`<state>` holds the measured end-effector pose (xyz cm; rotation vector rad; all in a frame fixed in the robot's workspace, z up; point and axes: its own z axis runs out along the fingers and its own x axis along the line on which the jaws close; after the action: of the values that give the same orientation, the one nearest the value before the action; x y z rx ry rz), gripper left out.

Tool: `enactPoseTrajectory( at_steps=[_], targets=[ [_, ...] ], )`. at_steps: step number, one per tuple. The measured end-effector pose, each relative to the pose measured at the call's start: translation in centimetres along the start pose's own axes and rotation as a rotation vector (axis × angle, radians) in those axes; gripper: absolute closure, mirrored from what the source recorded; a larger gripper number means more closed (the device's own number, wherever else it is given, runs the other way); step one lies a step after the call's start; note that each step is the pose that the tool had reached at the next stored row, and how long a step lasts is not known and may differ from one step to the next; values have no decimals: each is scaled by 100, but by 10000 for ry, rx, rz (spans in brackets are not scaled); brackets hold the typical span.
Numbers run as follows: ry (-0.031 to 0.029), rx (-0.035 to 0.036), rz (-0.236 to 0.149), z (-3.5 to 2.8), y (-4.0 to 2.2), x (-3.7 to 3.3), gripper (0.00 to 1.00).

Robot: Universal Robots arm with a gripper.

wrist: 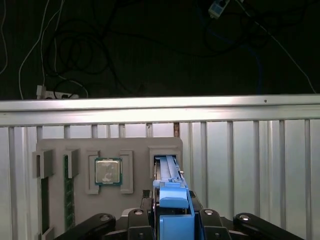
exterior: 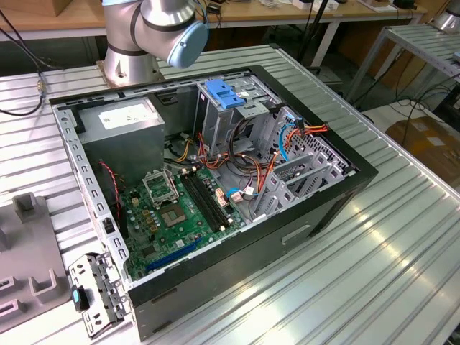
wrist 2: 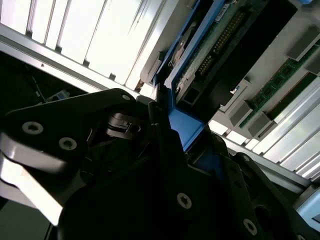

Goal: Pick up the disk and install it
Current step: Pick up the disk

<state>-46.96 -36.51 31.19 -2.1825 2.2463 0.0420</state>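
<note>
Clamping tight on the blue end of the disk (wrist: 169, 172), the gripper (wrist: 173, 211) holds it from both sides. That disk stands on edge in a slot of the grey tray (wrist: 135, 147), beside a chip (wrist: 108, 171), on the slatted table (wrist: 250, 165).

Lab — wooden workbenches (exterior: 273, 16), aluminium table (exterior: 388, 244), opened computer (exterior: 251, 266)

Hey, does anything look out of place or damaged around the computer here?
Nothing looks damaged or spilled. The one stray part is a metal bracket lying on the table beside the open computer case. The disk sits straight in its grey fixture slot, at the gripper.
</note>
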Motion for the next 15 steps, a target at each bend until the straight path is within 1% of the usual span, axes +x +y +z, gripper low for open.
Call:
enactPoseTrajectory(
  at_steps=[2, 4, 6, 11, 15],
  targets=[
    [0, 0, 0, -37, 0, -1, 63],
    [0, 0, 0, -118, 2, -3, 63],
    [0, -1, 0, -181, 3, -5, 63],
    [2, -1, 0, -291, 4, -7, 63],
    [7, 0, 0, -299, 4, -7, 63]
  ],
)
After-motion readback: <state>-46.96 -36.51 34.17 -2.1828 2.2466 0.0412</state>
